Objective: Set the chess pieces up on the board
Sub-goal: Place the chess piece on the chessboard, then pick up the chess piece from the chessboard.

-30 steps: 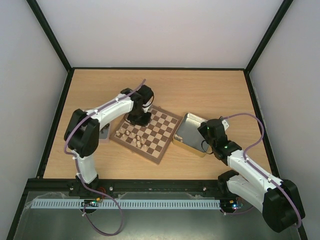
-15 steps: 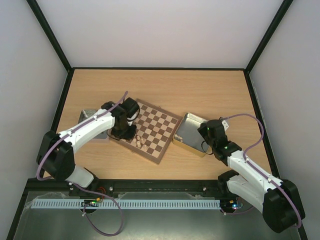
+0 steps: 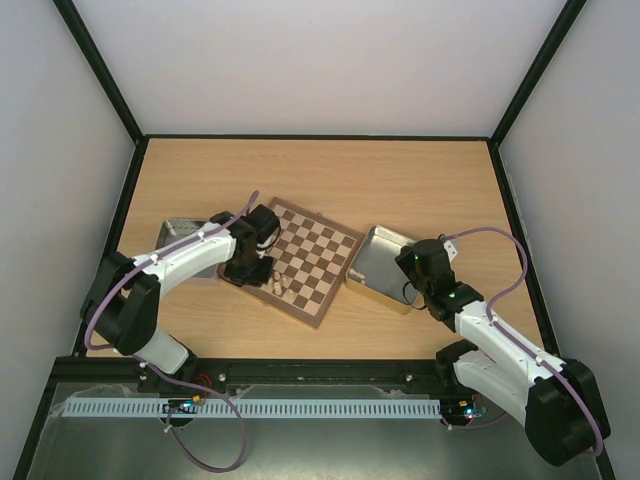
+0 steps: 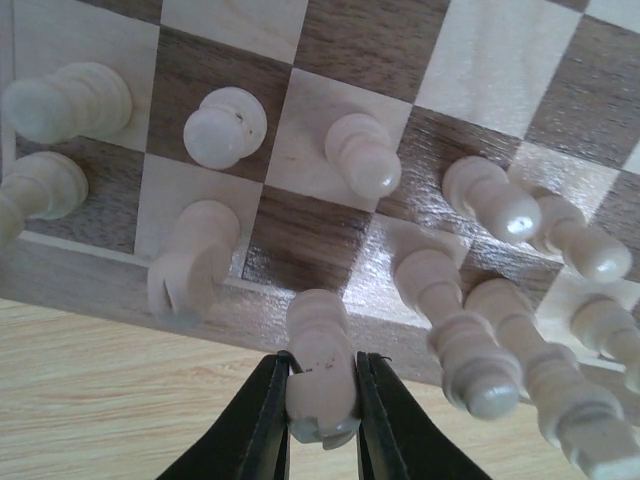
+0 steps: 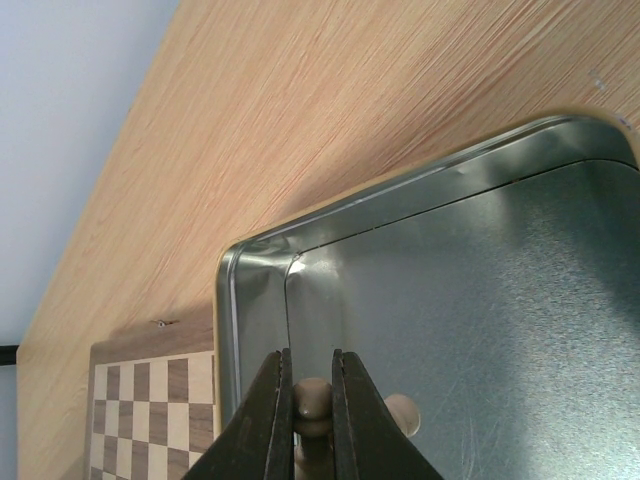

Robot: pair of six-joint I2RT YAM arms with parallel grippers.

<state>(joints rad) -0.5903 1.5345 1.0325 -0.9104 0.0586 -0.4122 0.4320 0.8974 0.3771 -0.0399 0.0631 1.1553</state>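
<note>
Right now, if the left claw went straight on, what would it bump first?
Probably the near edge of the board: the pale piece in the claw hangs over it, though depth is hard to judge.

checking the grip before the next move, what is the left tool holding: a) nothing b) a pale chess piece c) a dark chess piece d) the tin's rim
b: the left wrist view shows the left tool shut on a pale chess piece at the near rim of the board.
</note>
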